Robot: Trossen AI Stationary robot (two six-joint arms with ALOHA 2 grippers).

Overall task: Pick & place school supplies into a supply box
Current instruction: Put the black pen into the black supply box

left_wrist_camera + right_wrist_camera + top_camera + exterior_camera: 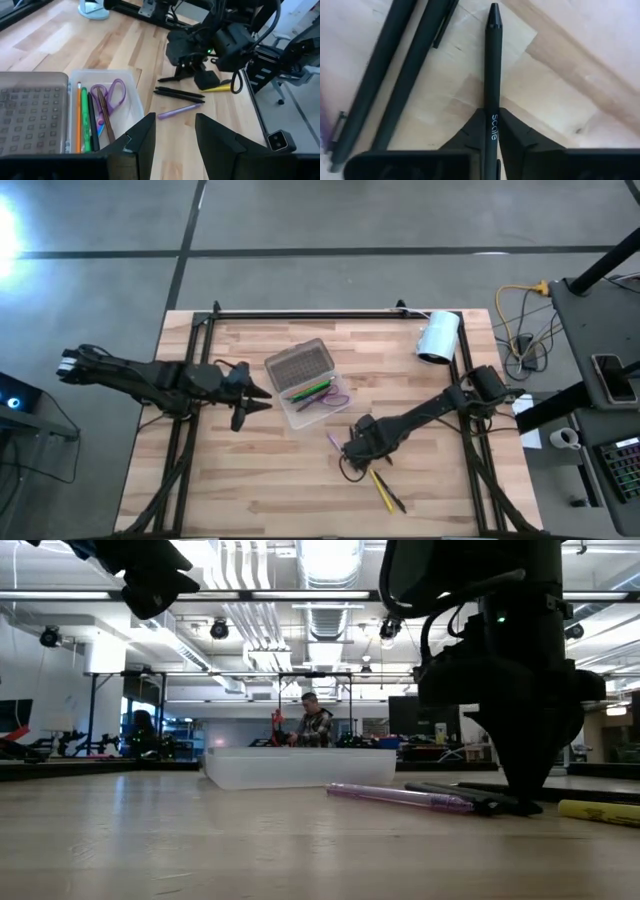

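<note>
Right claw [490, 131] pinching black pen [491, 65], other pens around

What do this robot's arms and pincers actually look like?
Two slim, jointed arms, all matte black, with dark cables looped along them. The left gripper ends in two flat, wedge-shaped black fingers. The right gripper has the same tapered fingers, and a small green light glows on its wrist block.
</note>
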